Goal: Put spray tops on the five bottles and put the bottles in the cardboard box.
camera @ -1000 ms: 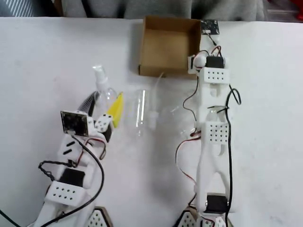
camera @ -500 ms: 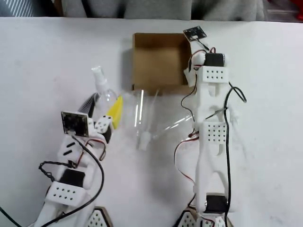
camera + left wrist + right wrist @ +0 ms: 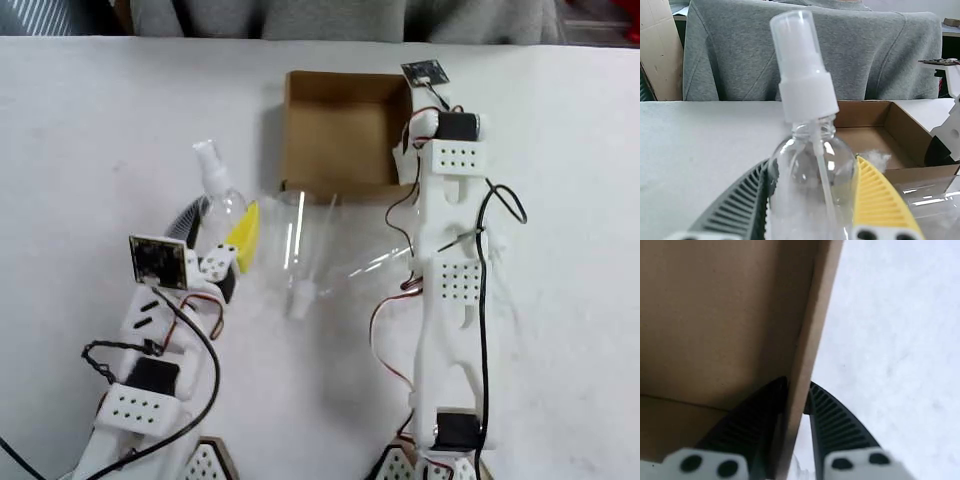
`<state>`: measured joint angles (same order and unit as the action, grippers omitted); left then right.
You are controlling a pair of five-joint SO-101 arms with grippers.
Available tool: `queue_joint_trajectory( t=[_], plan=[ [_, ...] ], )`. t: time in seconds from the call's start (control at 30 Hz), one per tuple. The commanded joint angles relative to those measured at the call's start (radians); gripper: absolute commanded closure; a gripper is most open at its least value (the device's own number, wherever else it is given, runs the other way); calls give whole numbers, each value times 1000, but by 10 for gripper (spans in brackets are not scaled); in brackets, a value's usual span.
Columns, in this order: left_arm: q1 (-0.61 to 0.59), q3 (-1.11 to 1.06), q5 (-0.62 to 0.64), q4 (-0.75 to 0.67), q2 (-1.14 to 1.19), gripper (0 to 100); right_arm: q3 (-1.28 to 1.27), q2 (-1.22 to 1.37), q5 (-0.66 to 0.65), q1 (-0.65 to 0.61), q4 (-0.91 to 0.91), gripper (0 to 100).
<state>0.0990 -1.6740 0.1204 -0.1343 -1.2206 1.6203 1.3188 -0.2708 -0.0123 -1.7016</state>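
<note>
The left gripper [image 3: 812, 165] is closed round the belly of an upright clear bottle [image 3: 222, 200], white spray top [image 3: 802, 65] already fitted, near the cardboard box [image 3: 335, 130]; a grip fit for lifting it in. The right gripper [image 3: 797, 385] pinches the box's side wall [image 3: 810, 315], likely steadying it.

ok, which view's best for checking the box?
High view: it shows the whole box from above, open, with all four walls and the floor. The left wrist view gives part of its inside from the side, behind the bottle. The right wrist view gives one wall up close, with the right gripper shut on it.
</note>
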Motion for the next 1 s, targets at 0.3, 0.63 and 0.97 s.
queue_joint_trajectory(
  t=[0.3, 0.63, 0.97],
  plan=[
    [-10, 14, -11, -26, -24, 951, -167, -150, 51, 27, -39, 983],
    [-10, 3, -11, -26, -22, 951, -571, -403, 51, 2, -30, 982],
    [-8, -5, -60, -32, -22, 951, -621, -455, -2, -41, -13, 981]
  ],
)
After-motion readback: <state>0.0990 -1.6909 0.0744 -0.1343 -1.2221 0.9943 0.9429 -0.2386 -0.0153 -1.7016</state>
